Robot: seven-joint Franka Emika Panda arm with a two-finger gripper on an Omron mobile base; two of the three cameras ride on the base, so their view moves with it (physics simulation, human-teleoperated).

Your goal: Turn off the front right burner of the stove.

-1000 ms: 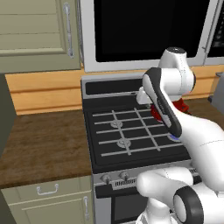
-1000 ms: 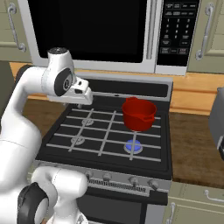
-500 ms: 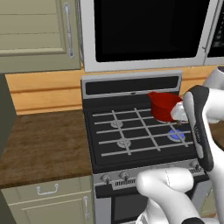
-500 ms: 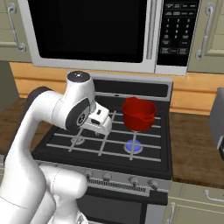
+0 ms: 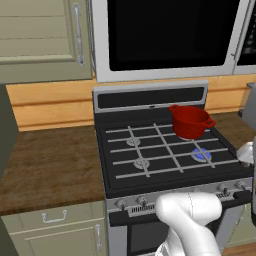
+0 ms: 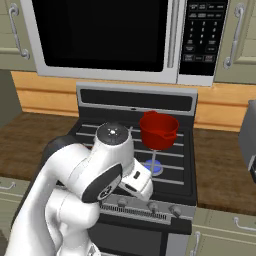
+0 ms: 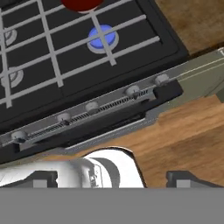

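The stove [image 5: 150,99] has a black cooktop crossed by grey grate bars. Its front right burner [image 5: 201,154] glows blue, just in front of a red pot [image 5: 190,121]. In the right base view the burner [image 6: 152,167] shows below the pot [image 6: 159,130]. My gripper [image 7: 111,178] is open, its fingertips [image 7: 41,179] wide apart with nothing between them. It hangs in front of and above the stove's front edge. The hand view looks down on the blue burner [image 7: 103,37] and a row of silver knobs [image 7: 132,90] on the front panel. No knob is touched.
Wooden counters [image 5: 50,165] flank the stove on both sides. A black-windowed microwave [image 6: 100,35] hangs above it. Two unlit silver burners [image 5: 137,152] sit on the cooktop's left half. My white arm [image 6: 95,185] hides the stove's front left in the right base view.
The arm has swung from over the cooktop down and forward to the stove's front edge. The pot has not moved and the burner still glows blue.
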